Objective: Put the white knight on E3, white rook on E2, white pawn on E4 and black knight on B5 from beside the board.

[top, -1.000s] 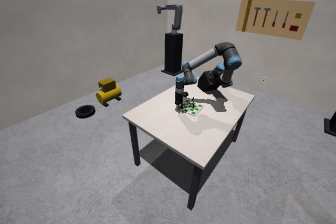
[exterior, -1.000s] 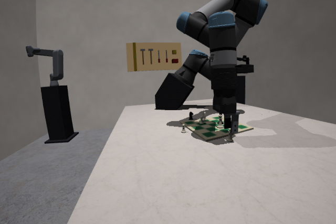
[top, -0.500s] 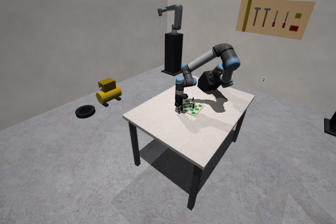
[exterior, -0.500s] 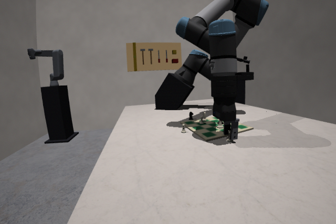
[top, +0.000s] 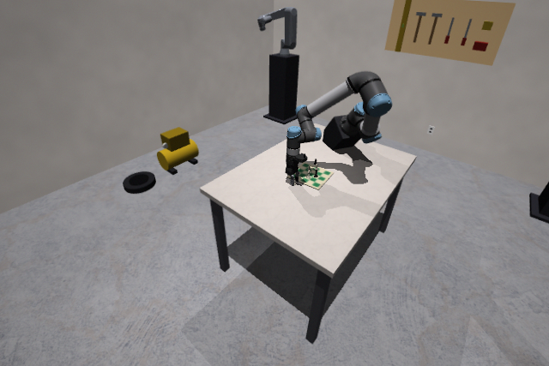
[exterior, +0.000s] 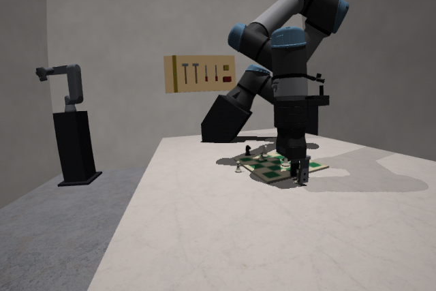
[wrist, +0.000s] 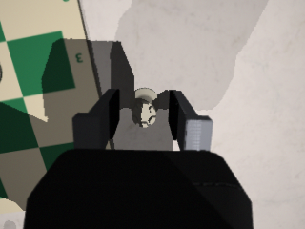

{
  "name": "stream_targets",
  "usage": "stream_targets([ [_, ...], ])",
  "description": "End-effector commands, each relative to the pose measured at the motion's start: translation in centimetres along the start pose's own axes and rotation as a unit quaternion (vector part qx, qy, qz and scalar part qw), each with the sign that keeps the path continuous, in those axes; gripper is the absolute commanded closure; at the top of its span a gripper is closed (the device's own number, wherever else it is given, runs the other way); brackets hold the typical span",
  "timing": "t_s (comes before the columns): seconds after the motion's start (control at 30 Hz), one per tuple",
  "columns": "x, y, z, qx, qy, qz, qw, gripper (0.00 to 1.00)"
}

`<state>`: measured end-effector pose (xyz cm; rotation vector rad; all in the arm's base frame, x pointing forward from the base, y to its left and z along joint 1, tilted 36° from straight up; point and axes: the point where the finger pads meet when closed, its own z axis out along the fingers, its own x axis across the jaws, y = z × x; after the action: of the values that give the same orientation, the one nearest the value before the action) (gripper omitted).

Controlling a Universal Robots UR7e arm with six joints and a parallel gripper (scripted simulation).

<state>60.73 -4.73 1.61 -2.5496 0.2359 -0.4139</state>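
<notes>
The small green-and-cream chessboard (exterior: 279,166) lies on the table; it also shows in the top view (top: 316,176). My gripper (wrist: 144,105) is lowered to the table just off the board's edge, beside the digit 3. It is open, and its fingers straddle a white piece (wrist: 144,110) that looks like the knight, with a gap on each side. From the side, the gripper (exterior: 300,175) hides that piece. A white pawn (exterior: 238,167) stands on the table off the board's left edge. A black knight (exterior: 247,149) stands off the far corner.
Two white pieces (exterior: 261,156) (exterior: 285,163) stand on the board. The arm's black base block (exterior: 225,124) sits behind the board. The table edge runs to the left of the board.
</notes>
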Motion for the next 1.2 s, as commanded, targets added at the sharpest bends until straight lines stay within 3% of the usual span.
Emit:
stream_targets([
  [0.0, 0.05, 0.01, -0.06, 0.0, 0.001, 0.0, 1.0, 0.27],
  [0.8, 0.05, 0.01, -0.06, 0.0, 0.001, 0.0, 1.0, 0.27],
  [0.83, 0.05, 0.01, -0.06, 0.0, 0.001, 0.0, 1.0, 1.0],
  [1.17, 0.05, 0.01, -0.06, 0.0, 0.001, 0.0, 1.0, 1.0],
])
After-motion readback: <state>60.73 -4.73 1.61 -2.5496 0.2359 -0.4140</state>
